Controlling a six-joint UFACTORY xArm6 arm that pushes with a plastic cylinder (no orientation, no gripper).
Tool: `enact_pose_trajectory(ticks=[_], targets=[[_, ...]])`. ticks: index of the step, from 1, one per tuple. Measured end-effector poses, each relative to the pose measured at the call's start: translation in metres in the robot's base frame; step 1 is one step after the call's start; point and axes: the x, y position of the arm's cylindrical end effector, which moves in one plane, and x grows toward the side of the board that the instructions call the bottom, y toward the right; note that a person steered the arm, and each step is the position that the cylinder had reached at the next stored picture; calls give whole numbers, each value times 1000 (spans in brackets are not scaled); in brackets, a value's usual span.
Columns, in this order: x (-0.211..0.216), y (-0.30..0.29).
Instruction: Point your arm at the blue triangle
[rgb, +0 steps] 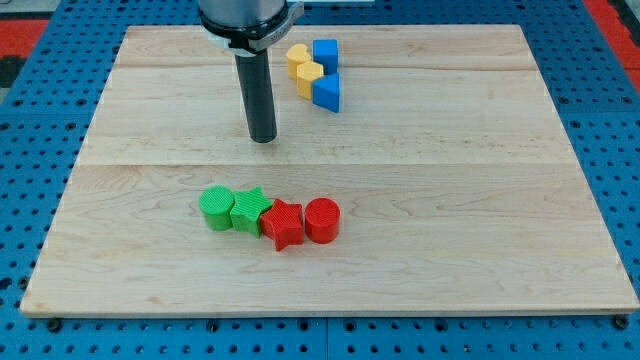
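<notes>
The blue triangle (327, 93) lies near the top middle of the wooden board (450, 200), just below a blue cube (325, 54). My tip (263, 138) rests on the board to the left of and slightly below the blue triangle, about a block's width or two away, touching no block. Two yellow blocks, one upper (297, 56) and one lower hexagon-like (307, 77), sit just left of the blue blocks.
A row of blocks lies lower on the board: a green cylinder (216, 208), a green star (249, 210), a red star (283, 224) and a red cylinder (322, 220). A blue perforated surface (610, 120) surrounds the board.
</notes>
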Motion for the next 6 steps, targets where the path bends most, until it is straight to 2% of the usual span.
enact_pose_trajectory(ticks=[2, 6], targets=[[-2, 67], [1, 101]])
